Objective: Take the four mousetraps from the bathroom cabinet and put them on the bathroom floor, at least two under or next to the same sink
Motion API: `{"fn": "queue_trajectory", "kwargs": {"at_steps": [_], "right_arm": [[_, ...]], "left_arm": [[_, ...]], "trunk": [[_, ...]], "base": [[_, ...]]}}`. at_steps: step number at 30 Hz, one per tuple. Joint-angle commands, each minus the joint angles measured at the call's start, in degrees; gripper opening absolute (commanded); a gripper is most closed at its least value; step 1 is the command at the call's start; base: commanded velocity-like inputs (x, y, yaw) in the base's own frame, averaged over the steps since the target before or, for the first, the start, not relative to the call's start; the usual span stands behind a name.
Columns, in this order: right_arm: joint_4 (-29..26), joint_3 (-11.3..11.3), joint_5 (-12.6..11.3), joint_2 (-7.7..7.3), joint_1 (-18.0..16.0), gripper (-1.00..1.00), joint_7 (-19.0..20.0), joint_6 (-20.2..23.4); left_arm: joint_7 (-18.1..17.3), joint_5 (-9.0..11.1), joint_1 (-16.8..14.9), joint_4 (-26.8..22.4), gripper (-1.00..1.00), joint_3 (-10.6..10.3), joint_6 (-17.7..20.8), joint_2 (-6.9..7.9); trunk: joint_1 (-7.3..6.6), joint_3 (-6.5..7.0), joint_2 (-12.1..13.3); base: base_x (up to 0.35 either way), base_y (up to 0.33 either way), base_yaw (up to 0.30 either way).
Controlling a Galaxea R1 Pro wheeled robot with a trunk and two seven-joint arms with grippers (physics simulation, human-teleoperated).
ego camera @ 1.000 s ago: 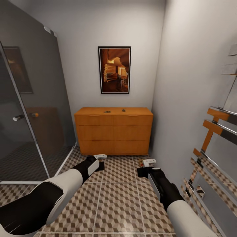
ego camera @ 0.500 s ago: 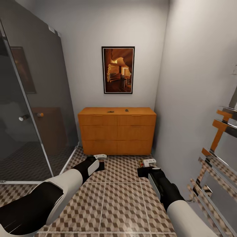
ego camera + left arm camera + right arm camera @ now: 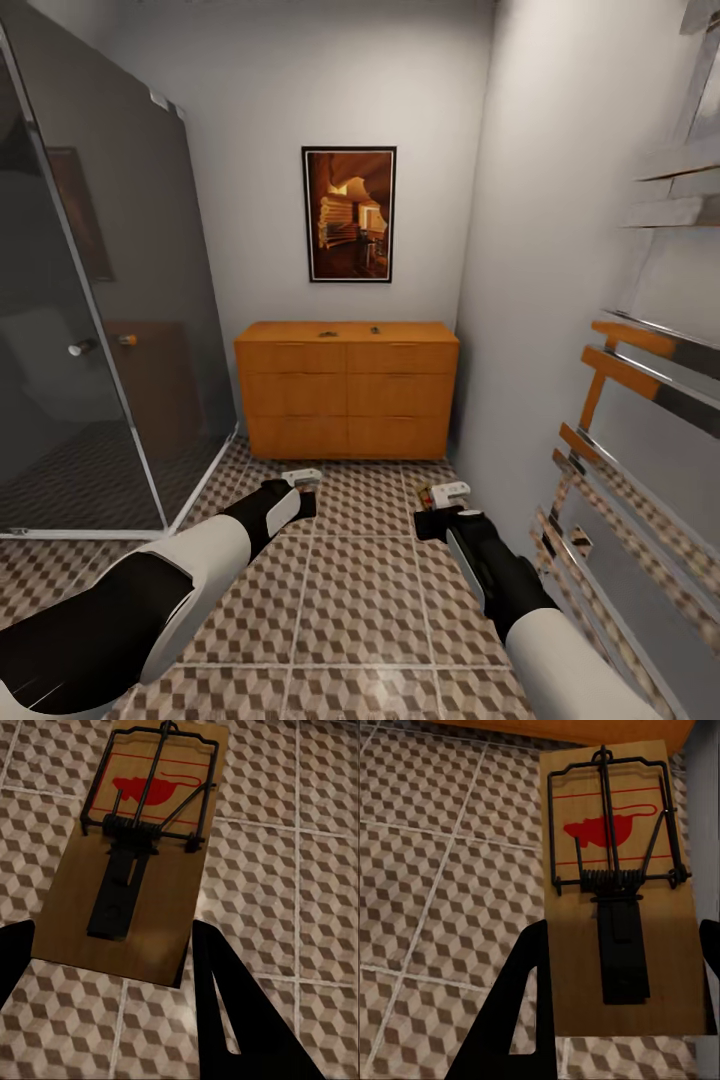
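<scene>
Left gripper (image 3: pixel 112 967): clamped on a mousetrap (image 3: pixel 131 855).
Right gripper (image 3: pixel 622 975): clamped on a second trap (image 3: pixel 619 892).
Cabinet (image 3: pixel 347 390): two small traps (image 3: pixel 327 333) on top.
Floor (image 3: pixel 350 610): beneath both arms.

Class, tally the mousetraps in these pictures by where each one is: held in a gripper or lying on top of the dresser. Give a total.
Held in a gripper: 2, left mousetrap, right mousetrap
On the cabinet top: 2, and
Total: 4

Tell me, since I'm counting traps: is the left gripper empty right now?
No, the left wrist view shows a mousetrap held between the left gripper's dark fingers above the tiled floor.
</scene>
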Motion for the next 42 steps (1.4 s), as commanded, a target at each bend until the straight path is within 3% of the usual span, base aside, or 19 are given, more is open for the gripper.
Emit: {"fn": "queue_trajectory", "kwargs": {"at_steps": [1, 4, 8, 17, 24, 30, 42], "right_arm": [[-0.1, 1.1, 0.5, -0.02, 0.0, -1.0, 0.0, 0.3], [-0.2, 3.0, 0.6, -0.02, 0.0, -1.0, -0.2, 0.3], [-0.2, 3.8, 0.7, 0.04, 0.0, -1.0, -0.3, 0.5], [-0.3, 3.9, 0.3, 0.23, 0.0, -1.0, -1.7, 1.1], [-0.2, 3.9, 0.3, 0.34, 0.0, -1.0, -2.1, 1.1], [-0.3, 3.9, 0.4, 1.57, 0.0, -1.0, -2.8, 1.1], [-0.2, 3.9, 0.3, 1.74, 0.0, -1.0, -2.9, 1.1]], "left_arm": [[0.2, 0.4, 0.0, -0.1, -1.0, -0.5, 0.3, 0.01], [0.2, 0.3, 0.0, 0.0, -1.0, -0.5, 0.3, 0.02], [0.1, 0.3, 0.0, 0.0, -1.0, -0.5, 0.3, 0.04], [0.2, 0.2, 0.0, 0.0, -1.0, -0.5, 0.3, 0.09], [0.2, 0.2, 0.0, 0.0, -1.0, -0.5, 0.3, 0.07], [0.2, 0.2, 0.0, 0.0, -1.0, -0.5, 0.3, 0.03], [0.2, 0.3, 0.0, 0.0, -1.0, -0.5, 0.3, 0.01]], "trunk": [[-0.03, -0.06, 0.0], [-0.03, -0.06, 0.0], [-0.03, -0.06, 0.0], [-0.03, -0.02, 0.0], [-0.03, 0.17, 0.0], [-0.03, 0.35, 0.0], [-0.03, 0.7, 0.0]], "base": [[-0.298, -0.157, 0.0], [-0.295, -0.146, 0.0], [-0.227, -0.049, 0.0], [-0.035, -0.005, 0.049], [-0.002, 0.0, 0.244], [0.0, 0.0, 0.266], [0.0, 0.0, 0.268]]}}
